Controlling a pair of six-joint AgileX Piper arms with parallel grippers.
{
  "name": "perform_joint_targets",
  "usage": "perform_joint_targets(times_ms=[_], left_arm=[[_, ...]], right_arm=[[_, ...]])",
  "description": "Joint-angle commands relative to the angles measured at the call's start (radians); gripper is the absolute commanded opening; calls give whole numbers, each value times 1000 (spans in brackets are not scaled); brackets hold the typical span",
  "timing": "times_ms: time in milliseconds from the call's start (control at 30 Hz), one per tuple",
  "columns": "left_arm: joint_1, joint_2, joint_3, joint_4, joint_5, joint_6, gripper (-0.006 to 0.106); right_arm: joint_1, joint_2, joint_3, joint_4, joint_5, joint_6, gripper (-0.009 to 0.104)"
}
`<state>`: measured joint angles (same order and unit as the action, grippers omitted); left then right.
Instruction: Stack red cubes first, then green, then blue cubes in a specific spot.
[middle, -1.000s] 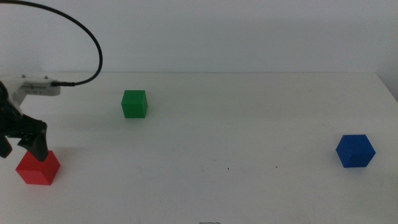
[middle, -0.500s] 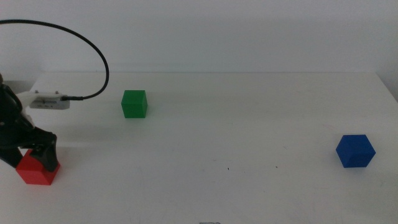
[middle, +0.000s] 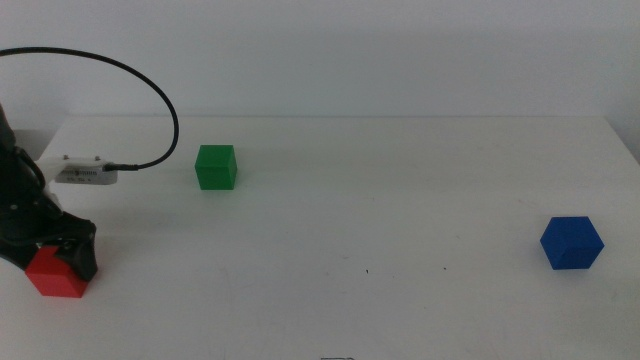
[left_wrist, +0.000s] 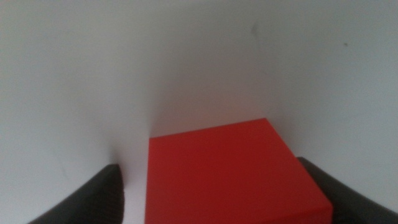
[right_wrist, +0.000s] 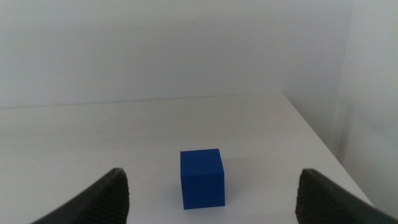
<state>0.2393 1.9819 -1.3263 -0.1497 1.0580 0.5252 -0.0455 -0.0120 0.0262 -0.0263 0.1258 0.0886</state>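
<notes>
The red cube (middle: 58, 280) sits on the white table at the near left. My left gripper (middle: 50, 262) is lowered over it with its jaws open, one on each side of the cube; in the left wrist view the red cube (left_wrist: 230, 174) fills the space between the jaws of the left gripper (left_wrist: 217, 208). The green cube (middle: 216, 167) sits behind and to the right. The blue cube (middle: 572, 242) sits at the far right. In the right wrist view the blue cube (right_wrist: 202, 177) lies ahead of my open, empty right gripper (right_wrist: 214, 211), which is out of the middle view.
The white tabletop (middle: 380, 210) between the cubes is bare. The left arm's black cable (middle: 150, 80) arcs above the table's left side. The table's right edge (middle: 625, 140) runs close to the blue cube.
My left gripper has moved down and slightly right, from just above and behind the red cube to straddling it. The cubes have not moved.
</notes>
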Motion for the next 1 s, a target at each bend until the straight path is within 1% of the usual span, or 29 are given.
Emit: perform_joint_targets(times_ms=[0, 67, 133, 300, 400, 467, 567, 733, 900, 967], left_arm=[[0, -44, -27, -18, 7, 1, 83], [0, -42, -27, -18, 7, 1, 75], [0, -42, -27, -18, 7, -2, 65], [0, -47, -27, -18, 29, -41, 34], [-7, -61, -27, -21, 59, -82, 19], [-22, -80, -27, -9, 74, -110, 11], [-65, -117, -27, 0, 80, -162, 6], [-150, -181, -30, -5, 115, -293, 6], [-280, -197, -57, -12, 251, -548, 6], [-335, -197, -59, -12, 259, -598, 6]], right_arm=[[1, -15, -10, -9, -82, -5, 90], [1, -15, -10, -9, -82, -5, 90], [1, -15, -10, -9, -82, -5, 90], [1, -15, -10, -9, -82, -5, 90], [1, -15, -10, -9, -82, -5, 90], [1, -15, -10, -9, -82, -5, 90], [1, -15, -10, -9, -82, -5, 90], [1, -15, -10, -9, -82, -5, 90], [1, -15, -10, -9, -82, -5, 90], [1, -15, -10, -9, -82, -5, 90]])
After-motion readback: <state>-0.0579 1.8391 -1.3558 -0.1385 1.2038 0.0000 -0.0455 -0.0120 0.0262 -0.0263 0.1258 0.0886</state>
